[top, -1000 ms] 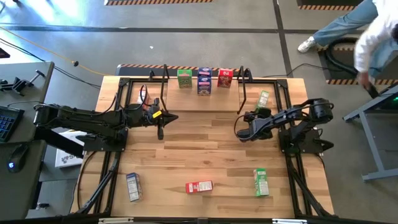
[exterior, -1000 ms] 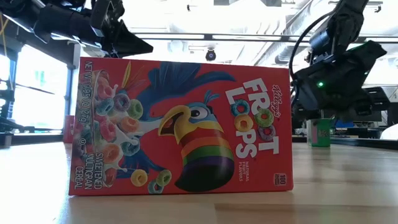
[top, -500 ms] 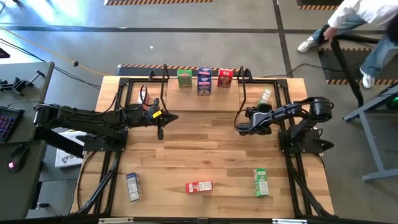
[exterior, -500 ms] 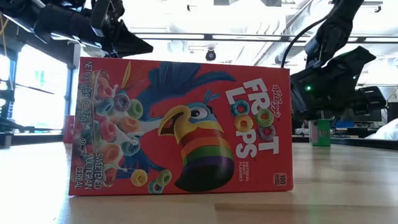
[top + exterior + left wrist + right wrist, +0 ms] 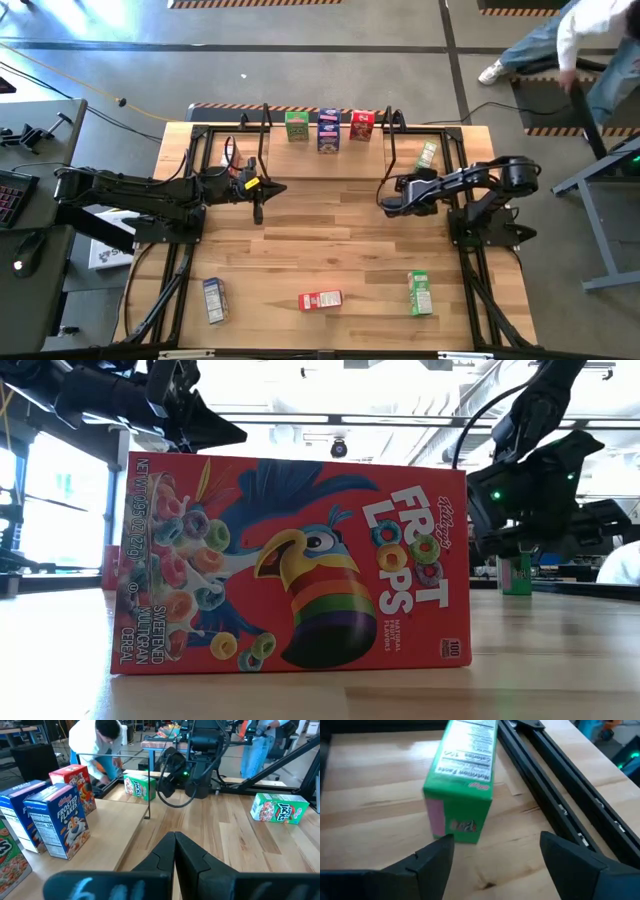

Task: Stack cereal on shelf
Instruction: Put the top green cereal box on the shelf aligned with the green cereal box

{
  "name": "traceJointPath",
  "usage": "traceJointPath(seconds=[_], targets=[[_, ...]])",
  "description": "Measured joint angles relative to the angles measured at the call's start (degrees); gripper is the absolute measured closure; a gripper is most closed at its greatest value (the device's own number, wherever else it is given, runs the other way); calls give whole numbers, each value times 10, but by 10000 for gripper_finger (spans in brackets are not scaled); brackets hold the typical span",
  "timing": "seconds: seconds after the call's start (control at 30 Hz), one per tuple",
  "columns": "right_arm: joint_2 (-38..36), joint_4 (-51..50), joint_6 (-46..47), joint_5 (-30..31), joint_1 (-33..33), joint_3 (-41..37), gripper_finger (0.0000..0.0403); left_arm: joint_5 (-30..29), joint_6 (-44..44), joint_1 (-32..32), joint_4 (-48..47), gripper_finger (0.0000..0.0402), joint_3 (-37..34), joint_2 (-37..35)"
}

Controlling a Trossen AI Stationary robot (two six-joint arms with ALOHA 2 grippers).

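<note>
The shelf (image 5: 325,160) lies along the table's far side, a black hoop at each end. A green (image 5: 296,126), two blue (image 5: 328,130) and a red cereal box (image 5: 361,125) stand upright on it. Right of the shelf, another green box (image 5: 426,155) lies flat on the table. My right gripper (image 5: 413,180) stands open just short of that green box's near end (image 5: 465,825), slanting down, without touching it. My left gripper (image 5: 278,187) hovers shut in front of the shelf's left end, nothing in it (image 5: 175,840).
Three more boxes lie flat near the table's front edge: a blue-and-white one (image 5: 214,299), a red one (image 5: 320,299) that fills the low view (image 5: 290,560), and a green one (image 5: 420,293). Black frame rails (image 5: 555,785) run just right of the lying green box. A person stands beyond the far right corner.
My right gripper has swung toward the table's far edge and turned to face the green box lying right of the shelf, then held there. That box has shifted a little; the others have not moved.
</note>
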Motion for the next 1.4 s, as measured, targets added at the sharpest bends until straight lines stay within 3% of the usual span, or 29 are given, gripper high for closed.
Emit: traceJointPath(seconds=[0.3,0.57,1.0,1.4], targets=[[-4,93,-87,22,-9,0,110,0,0,0,0,401,0,0],[-4,49,-30,52,-17,0,110,0,0,0,-1,401,0,0],[-3,122,-65,78,-60,0,110,0,3,0,-1,401,0,0],[-3,127,-75,89,-101,0,110,0,3,0,-1,401,0,0]])
